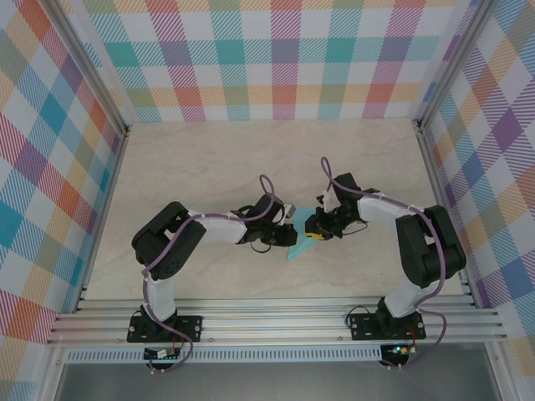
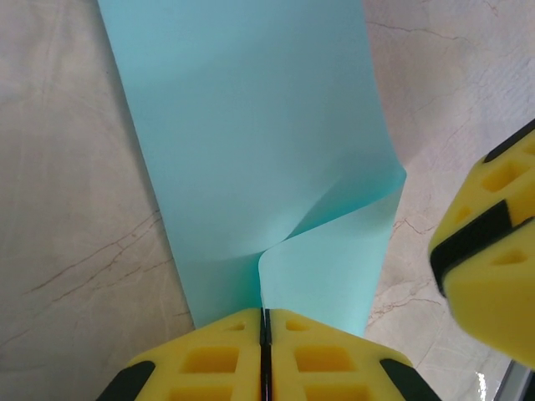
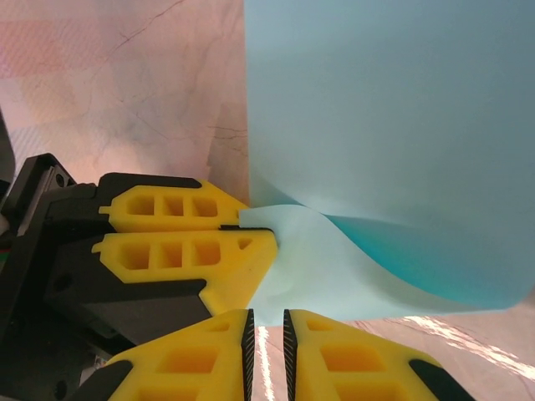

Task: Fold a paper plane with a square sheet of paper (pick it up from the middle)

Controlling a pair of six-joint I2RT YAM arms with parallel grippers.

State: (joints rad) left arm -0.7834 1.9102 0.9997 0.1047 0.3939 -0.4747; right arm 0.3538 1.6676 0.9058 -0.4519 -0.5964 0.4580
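Risk: left claw [image 2: 263, 326] is clamped tight on just a sliver at the edge of the square sheet of paper [image 2: 251, 142]. Any tug could slip or tear it, and the curl by the pinch could set a stray crease. Right claw [image 3: 267, 334] is barely parted, slit empty, just beside the sheet. The sheet sits mid-tabletop [image 2: 67, 209], between the arms.

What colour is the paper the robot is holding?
The paper is plain light blue, best seen from the left wrist.
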